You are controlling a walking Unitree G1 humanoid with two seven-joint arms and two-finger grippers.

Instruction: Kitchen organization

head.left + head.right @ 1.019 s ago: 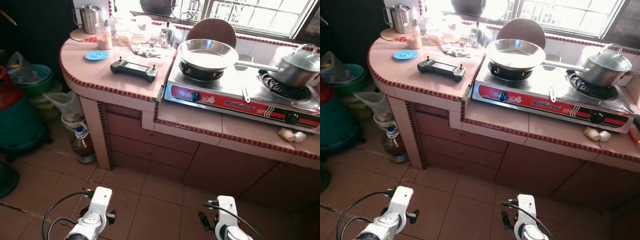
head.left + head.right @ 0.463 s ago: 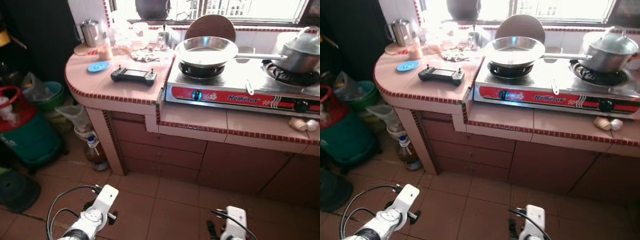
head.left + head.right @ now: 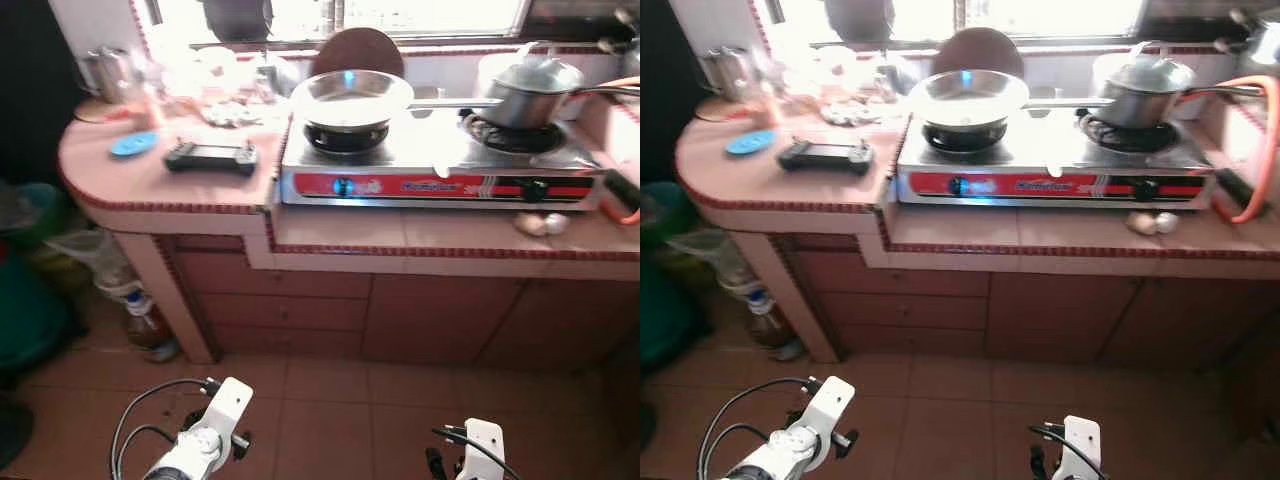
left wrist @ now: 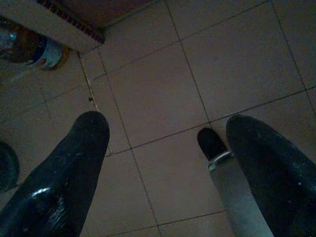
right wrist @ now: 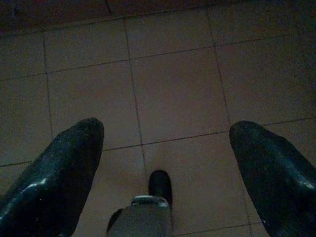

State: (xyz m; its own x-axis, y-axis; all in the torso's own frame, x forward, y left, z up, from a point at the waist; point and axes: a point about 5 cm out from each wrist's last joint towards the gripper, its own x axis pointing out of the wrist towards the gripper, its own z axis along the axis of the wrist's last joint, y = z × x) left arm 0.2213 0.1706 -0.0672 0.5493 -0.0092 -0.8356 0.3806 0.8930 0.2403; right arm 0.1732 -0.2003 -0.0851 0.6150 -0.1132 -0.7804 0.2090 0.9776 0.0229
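Both arms hang low over floor tiles [image 4: 163, 94]; left hand [image 4: 168, 163] and right hand [image 5: 165, 163] spread wide, empty. Bench [image 3: 400, 235] with stove [image 3: 440, 170] well ahead, above.

Tiled counter [image 3: 400, 238]: stove [image 3: 440, 170], controller [image 3: 211, 157], blue lid [image 3: 134, 144].

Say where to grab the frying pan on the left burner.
Judging by its pose, take the frying pan by its long handle, which sticks out toward the lidded pot. Come from above, closing across the handle; the wide, shallow bowl gives little to pinch.
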